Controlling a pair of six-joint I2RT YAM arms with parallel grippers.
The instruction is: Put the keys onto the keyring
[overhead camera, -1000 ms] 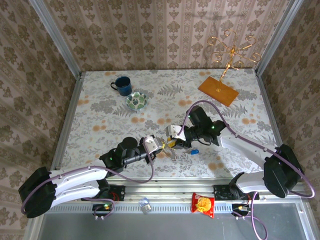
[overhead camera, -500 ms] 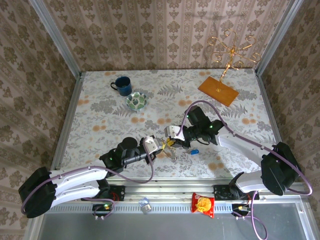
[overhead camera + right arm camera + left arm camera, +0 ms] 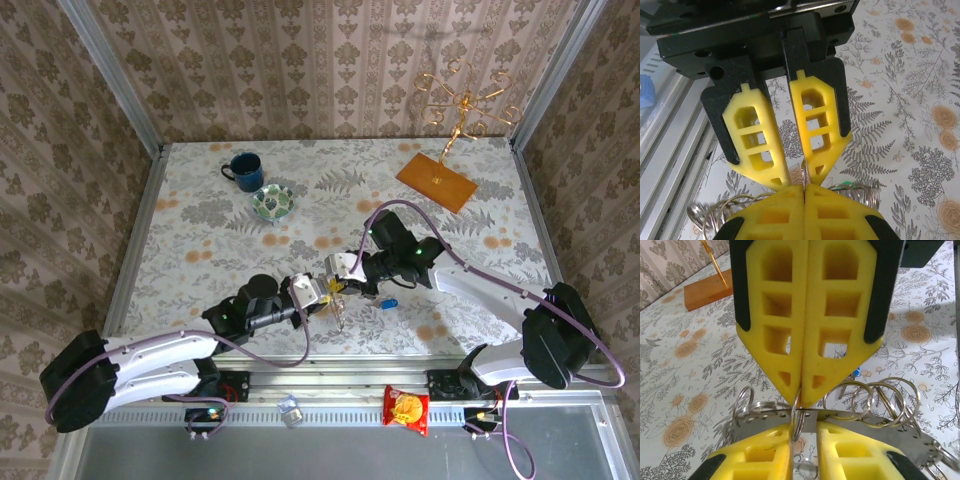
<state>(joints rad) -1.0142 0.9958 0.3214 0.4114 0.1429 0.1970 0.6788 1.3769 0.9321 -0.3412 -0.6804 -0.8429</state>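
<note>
Right pincer (image 3: 804, 190) fully closed, pads flush, thin wire of keyring (image 3: 796, 421) nipped at tip. Left pincer (image 3: 804, 427) parted by narrow slit, same keyring standing in slit; cannot tell if my pads touch it. Pincers meet tip to tip over table (image 3: 200, 240), middle, toward front edge. Keys (image 3: 758, 424) sit by my left fingers with cluster of smaller rings (image 3: 880, 399). Blue tag (image 3: 388, 303) just right of pincers.

You've got left gripper (image 3: 323, 291) and right gripper (image 3: 339, 283) tip to tip by the tabletop (image 3: 200, 250) near edge, keys (image 3: 341, 304) between; blue tag (image 3: 388, 303) just right.
</note>
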